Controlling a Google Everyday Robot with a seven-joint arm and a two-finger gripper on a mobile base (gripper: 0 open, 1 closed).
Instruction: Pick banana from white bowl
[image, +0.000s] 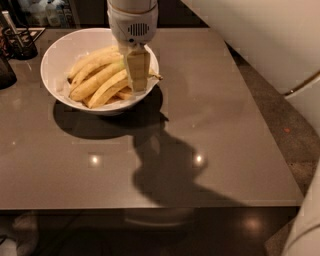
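Fingers (137, 70) of the gripper (137, 89) are part open, low over the white bowl (54, 52), upper left; your banana (107, 89) lies ungrasped, lift pending.

Gripper (138, 82) up around 12 o'clock: pale tan block under a chunky rounded white housing (132, 20) with a small slotted vent (136, 28). Big smooth white shell (260, 35) at 2 o'clock, thin brassy seam (305, 82).

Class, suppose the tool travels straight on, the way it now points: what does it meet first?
The tool hangs over the white bowl's right side, pointing down. It would probably meet the banana beneath it first, though depth is unclear.
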